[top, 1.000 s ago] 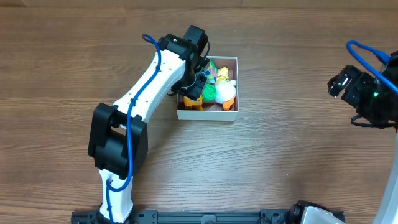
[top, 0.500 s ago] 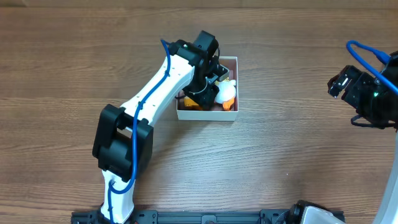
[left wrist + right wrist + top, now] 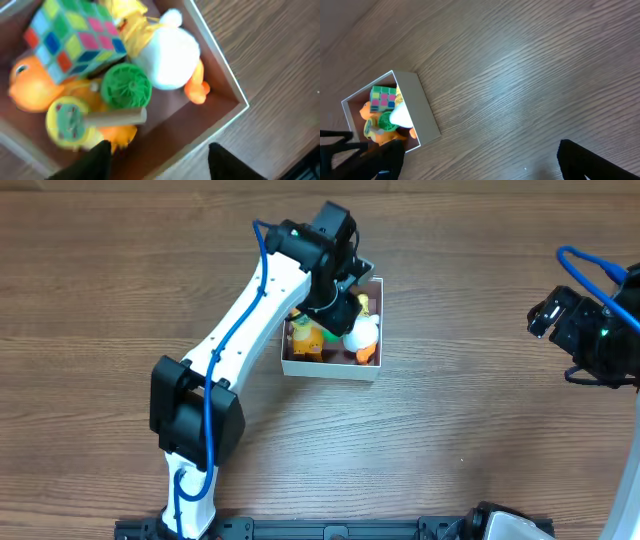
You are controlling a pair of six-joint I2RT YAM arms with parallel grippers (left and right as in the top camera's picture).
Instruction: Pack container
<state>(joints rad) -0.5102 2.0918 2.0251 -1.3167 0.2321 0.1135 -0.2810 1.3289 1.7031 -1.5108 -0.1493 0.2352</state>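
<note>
Packing is judged done: all toys [image 3: 165,57] seen are held in the container [image 3: 330,369], the left hand [image 3: 160,150] spread empty.

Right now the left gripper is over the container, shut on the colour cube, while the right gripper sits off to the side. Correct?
Not quite. The left gripper is open and holds nothing. The left wrist view shows its fingers apart above the container, with the colour cube lying inside among other toys. The right gripper does sit off to the side.
</note>
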